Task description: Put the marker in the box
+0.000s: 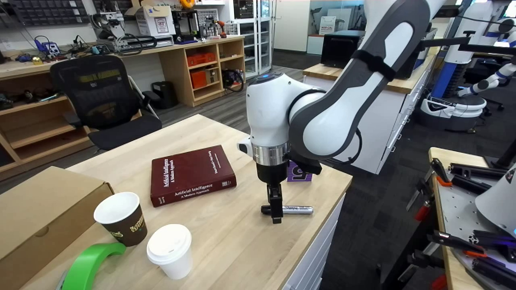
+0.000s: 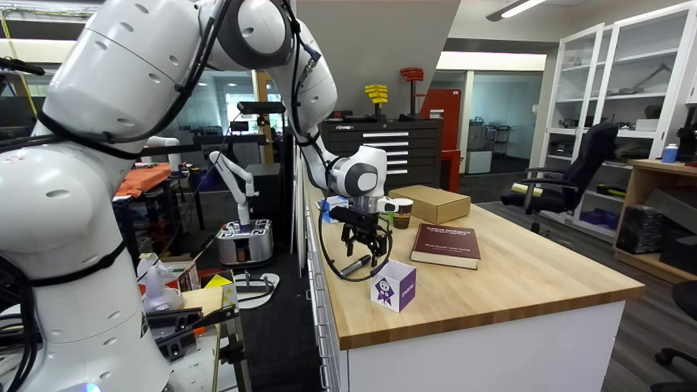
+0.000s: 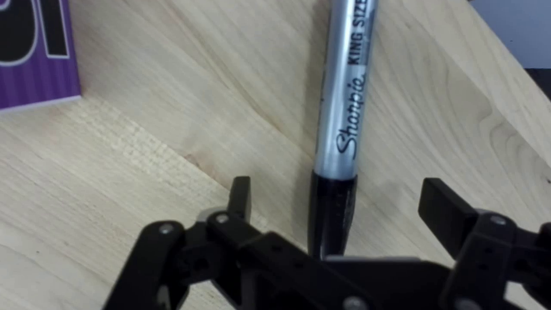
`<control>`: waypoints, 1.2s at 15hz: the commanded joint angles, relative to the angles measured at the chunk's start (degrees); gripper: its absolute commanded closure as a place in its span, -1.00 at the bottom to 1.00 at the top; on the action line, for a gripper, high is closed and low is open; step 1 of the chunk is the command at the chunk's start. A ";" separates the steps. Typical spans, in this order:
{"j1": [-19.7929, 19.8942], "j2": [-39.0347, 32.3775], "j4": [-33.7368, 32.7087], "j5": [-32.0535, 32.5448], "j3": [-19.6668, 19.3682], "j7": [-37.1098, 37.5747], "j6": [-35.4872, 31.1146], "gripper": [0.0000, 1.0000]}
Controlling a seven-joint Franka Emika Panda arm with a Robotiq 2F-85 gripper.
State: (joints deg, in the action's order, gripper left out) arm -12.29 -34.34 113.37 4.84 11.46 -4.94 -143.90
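The marker is a silver pen with a black cap and black lettering. It lies flat on the table in both exterior views (image 1: 299, 210) (image 2: 355, 266) and runs up the middle of the wrist view (image 3: 344, 99). My gripper (image 3: 337, 191) is open, with one finger on each side of the marker's cap end and touching neither side. In an exterior view the gripper (image 1: 276, 219) is low over the table, a finger in front of the marker. The box is a small purple and white cube (image 2: 393, 287) with an open-looking top, close to the marker. The arm partly hides the box (image 1: 299, 174); only its corner (image 3: 38, 84) shows in the wrist view.
A dark red book (image 1: 191, 173) lies flat near the gripper. A large brown cardboard box (image 1: 48, 213), a dark brown paper cup (image 1: 131, 225), a white lidded cup (image 1: 173, 253) and a green curved object (image 1: 86, 266) stand farther off. The table's edge (image 1: 322, 225) runs close to the marker.
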 commanded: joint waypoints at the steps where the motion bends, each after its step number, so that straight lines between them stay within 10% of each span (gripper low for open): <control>1: -0.29 -0.57 -1.37 0.20 -0.39 -0.82 0.53 -0.46; 12: -0.53 2.03 0.29 0.17 -0.71 0.60 0.41 0.95; 18: -1.52 10.68 3.47 2.45 -2.87 3.98 -1.97 0.87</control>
State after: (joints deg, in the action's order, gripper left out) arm -12.52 -30.74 112.49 5.44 10.74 -4.24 -144.03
